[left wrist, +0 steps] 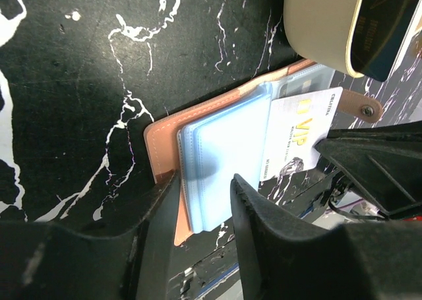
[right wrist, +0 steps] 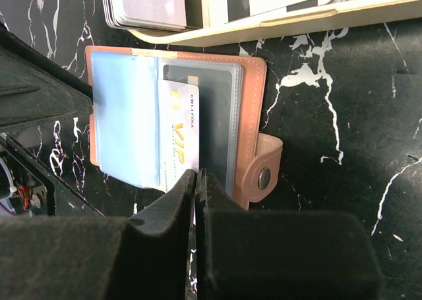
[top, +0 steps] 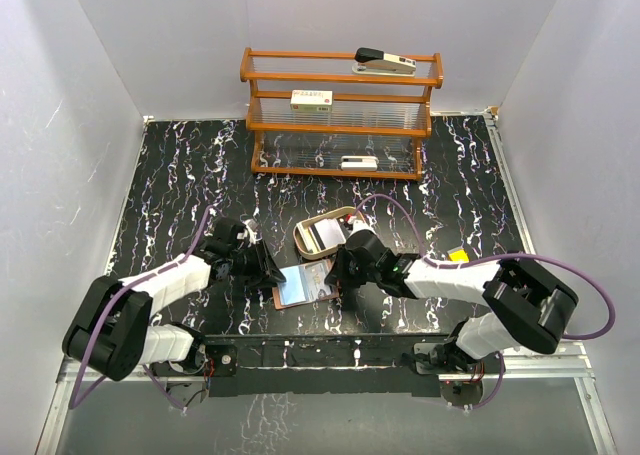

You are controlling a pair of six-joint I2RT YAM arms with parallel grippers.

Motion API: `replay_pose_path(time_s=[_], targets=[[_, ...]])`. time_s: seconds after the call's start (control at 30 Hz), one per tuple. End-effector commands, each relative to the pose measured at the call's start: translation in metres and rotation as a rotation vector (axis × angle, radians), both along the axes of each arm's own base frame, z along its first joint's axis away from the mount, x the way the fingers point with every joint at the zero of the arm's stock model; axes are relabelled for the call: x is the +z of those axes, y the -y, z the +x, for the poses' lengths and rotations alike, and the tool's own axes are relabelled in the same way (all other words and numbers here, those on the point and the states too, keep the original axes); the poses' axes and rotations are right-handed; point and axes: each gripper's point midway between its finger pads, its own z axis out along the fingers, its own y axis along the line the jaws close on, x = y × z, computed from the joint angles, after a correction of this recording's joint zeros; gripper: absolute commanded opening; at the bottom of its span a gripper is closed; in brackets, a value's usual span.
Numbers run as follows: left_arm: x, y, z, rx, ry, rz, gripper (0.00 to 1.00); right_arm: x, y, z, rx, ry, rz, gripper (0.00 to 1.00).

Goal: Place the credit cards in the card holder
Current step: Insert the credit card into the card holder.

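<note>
Bright even overhead light, soft shadows, jaws blurred close up in wrist views

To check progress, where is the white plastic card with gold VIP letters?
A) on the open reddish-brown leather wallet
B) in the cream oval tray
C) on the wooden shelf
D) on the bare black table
A: the white VIP card lies on the open wallet, between the shut jaws of the right gripper.
</note>
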Motion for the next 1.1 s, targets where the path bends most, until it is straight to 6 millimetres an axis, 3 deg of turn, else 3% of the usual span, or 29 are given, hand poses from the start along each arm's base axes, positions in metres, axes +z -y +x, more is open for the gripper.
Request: replay_pose_path(time_s=[0.0, 0.23, 0.5, 0.63, 1.07], targets=[[-0.023, -0.016, -0.011, -0.008, -0.051, 0.097, 0.33, 0.015, -0.008, 0.010, 0.008, 0.048, 0.017, 0.00], [-0.038, -0.007, -0.020, -0.082, -0.104, 0.112, 0.31, 0.009, 0.001, 0.002, 0.007, 0.030, -0.001, 0.00], [-0.039, 0.015, -0.017, -0.155, -0.065, 0.122, 0.32, 0.014, 0.006, -0.005, 0.007, 0.005, -0.002, 0.00], [-0.036, 0.012, -0.013, -0.147, -0.064, 0.157, 0.32, 0.014, 0.010, -0.003, 0.010, 0.019, -0.016, 0.00], [0.019, -0.001, 0.014, -0.009, 0.057, 0.221, 0.40, 0.037, 0.003, -0.004, 0.057, 0.018, 0.044, 0.00]])
